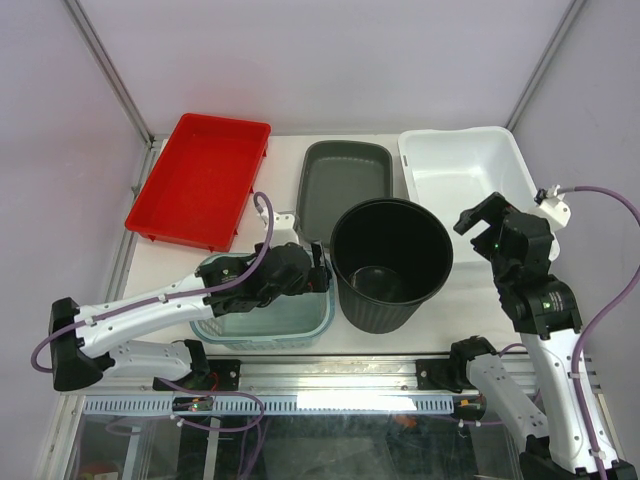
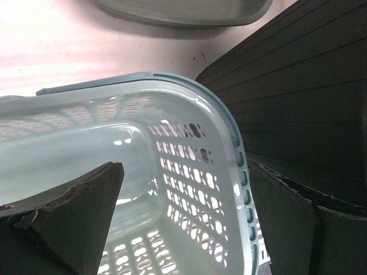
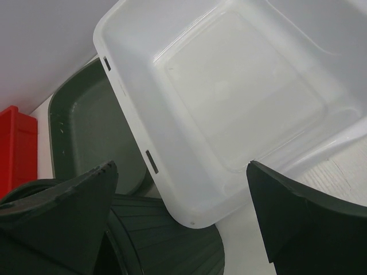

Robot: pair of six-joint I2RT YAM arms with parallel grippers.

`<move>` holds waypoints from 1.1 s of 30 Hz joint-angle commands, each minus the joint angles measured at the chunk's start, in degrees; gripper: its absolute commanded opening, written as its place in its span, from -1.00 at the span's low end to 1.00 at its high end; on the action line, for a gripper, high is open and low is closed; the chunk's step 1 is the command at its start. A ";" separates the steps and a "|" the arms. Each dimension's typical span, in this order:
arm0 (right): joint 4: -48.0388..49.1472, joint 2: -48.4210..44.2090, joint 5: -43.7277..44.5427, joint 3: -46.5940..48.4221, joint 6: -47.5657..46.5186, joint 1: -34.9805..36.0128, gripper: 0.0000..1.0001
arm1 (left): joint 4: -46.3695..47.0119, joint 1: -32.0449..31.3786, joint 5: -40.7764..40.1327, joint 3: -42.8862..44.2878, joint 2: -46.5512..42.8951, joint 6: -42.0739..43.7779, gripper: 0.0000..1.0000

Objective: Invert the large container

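The large container is a tall black ribbed bucket [image 1: 380,315] standing upright, mouth up, in the middle of the table; its ribbed wall [image 2: 309,86] fills the right of the left wrist view. My left gripper [image 1: 320,275] is open and is above the right rim of a pale blue perforated basket [image 2: 189,91], both fingers still higher than the rim. My right gripper [image 1: 483,213] hangs open in the air to the right of the bucket [image 3: 166,246], holding nothing.
The blue basket [image 1: 260,325] sits left of the bucket, close against it. Behind stand a dark green tray [image 1: 345,180], a white tub [image 1: 410,165] at back right and a red tray [image 1: 200,180] at back left. The white tub [image 3: 132,114] lies under my right gripper [image 3: 181,166].
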 commanded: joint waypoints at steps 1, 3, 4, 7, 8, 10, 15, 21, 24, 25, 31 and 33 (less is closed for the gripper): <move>2.92 -1.04 -0.61 0.01 0.32 -0.30 0.99 | 1.22 -0.46 0.10 -1.04 0.93 -2.21 0.93; 2.91 -1.02 -0.82 0.08 0.40 -0.29 0.99 | 0.99 -0.50 0.33 -1.85 1.03 -2.65 0.92; 2.84 -1.06 -0.87 0.15 0.41 -0.30 0.99 | 0.75 -0.46 0.35 -2.20 0.94 -2.86 0.92; 2.88 -1.04 -1.08 0.16 0.66 -0.30 0.99 | -0.73 -0.47 -0.08 -3.06 0.84 -3.43 0.92; 2.90 -1.00 -1.25 0.16 0.67 -0.30 0.99 | -1.62 -0.41 -0.41 -3.31 0.84 -3.76 0.93; 2.91 -0.94 -1.47 0.16 0.81 -0.29 0.99 | -3.69 -0.41 -1.27 -3.59 0.82 -4.58 0.93; 2.91 -1.07 -1.80 0.18 0.93 -0.30 0.99 | -12.84 -0.35 -4.59 -3.73 -0.27 -8.72 0.94; 2.88 -1.34 -2.22 0.06 0.94 -0.30 0.99 | -23.76 3.12 -6.41 -4.51 -6.30 -14.16 0.95; 2.91 -1.11 -2.66 -0.17 1.07 -0.30 0.99 | -28.73 5.40 -7.51 -3.85 -10.28 -15.82 0.95; 2.86 -0.99 -2.90 -0.31 1.17 -0.30 0.99 | -30.28 6.04 -8.20 -3.42 -11.58 -16.13 0.95; 1.53 -0.43 -4.28 -1.00 1.31 -0.25 0.99 | -33.83 7.46 -11.38 4.26 -14.36 -12.16 0.97; 0.80 -0.58 -4.44 -1.22 1.06 -0.30 0.99 | -33.40 7.46 -11.39 7.67 -13.04 -9.27 0.98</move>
